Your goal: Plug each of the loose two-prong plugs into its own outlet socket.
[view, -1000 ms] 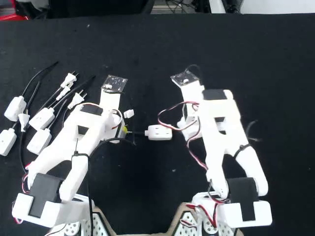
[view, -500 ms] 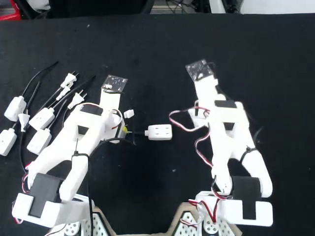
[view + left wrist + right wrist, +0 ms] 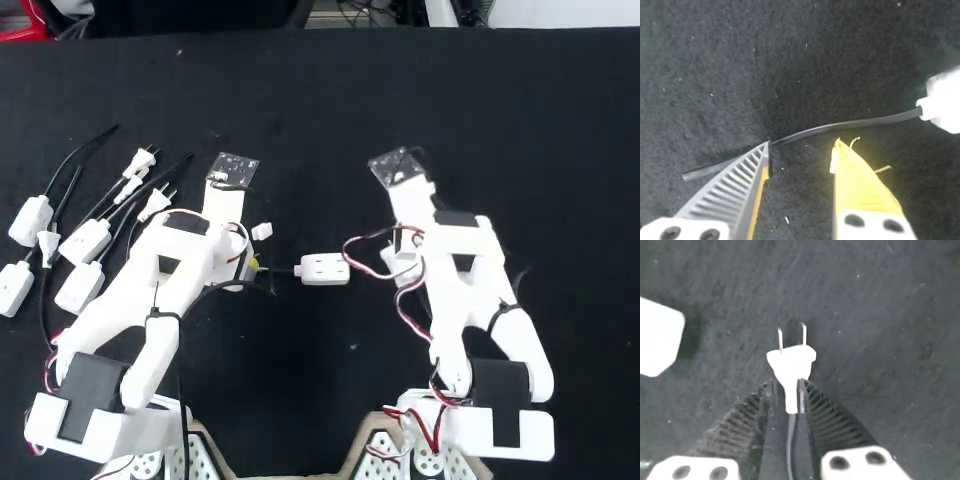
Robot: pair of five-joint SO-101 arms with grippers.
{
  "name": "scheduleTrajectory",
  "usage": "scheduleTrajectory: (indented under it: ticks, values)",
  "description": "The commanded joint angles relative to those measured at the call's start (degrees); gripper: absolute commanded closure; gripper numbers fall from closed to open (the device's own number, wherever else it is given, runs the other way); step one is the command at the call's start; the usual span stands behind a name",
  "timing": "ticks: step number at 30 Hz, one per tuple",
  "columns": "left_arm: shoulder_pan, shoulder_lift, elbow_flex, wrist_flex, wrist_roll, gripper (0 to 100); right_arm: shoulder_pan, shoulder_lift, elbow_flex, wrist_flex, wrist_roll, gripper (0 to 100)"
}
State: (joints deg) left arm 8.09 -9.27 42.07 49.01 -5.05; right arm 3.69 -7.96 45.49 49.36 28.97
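The right claw is clamped on the neck of a white two-prong plug, prongs forward, while the left claw gapes wide astride the black cord, gripping nothing. The outlet socket lies between the arms on the desk. I'd pinch that cord first to steady the socket, then square the prongs to its slots and push straight.

Lab bench: black-draped table (exposed arm wiring).
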Motion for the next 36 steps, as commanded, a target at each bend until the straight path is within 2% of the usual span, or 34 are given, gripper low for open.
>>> scheduleTrajectory:
  ticks: [1,13,17,22,25,28,33,36]
  values:
    - [0.1,-1.4,-0.9,0.0,-0.2,80,1.8,-0.1,0.0,-0.7,1.1,93.9]
    - [0.1,-1.4,-0.9,0.0,-0.2,80,1.5,0.0,0.7,-8.1,1.3,93.7]
    - [0.1,-1.4,-0.9,0.0,-0.2,80,2.5,-0.4,0.7,-7.8,4.1,93.7]
    - [0.1,-1.4,-1.0,0.0,-0.2,80,-0.7,-0.7,-0.6,-2.3,-1.0,93.6]
    - [0.1,-1.4,-1.0,0.0,-0.2,80,-2.9,-0.1,-1.0,-1.2,-2.7,89.1]
    - [0.1,-1.4,-1.0,0.0,-0.2,80,-2.9,-0.1,-0.3,-3.7,-2.5,85.8]
    - [0.1,-1.4,-1.0,0.0,-0.2,80,-3.1,0.0,1.7,-7.4,-2.3,87.1]
    - [0.1,-1.4,-1.0,0.0,-0.2,80,-1.7,0.0,2.9,-10.6,1.3,87.1]
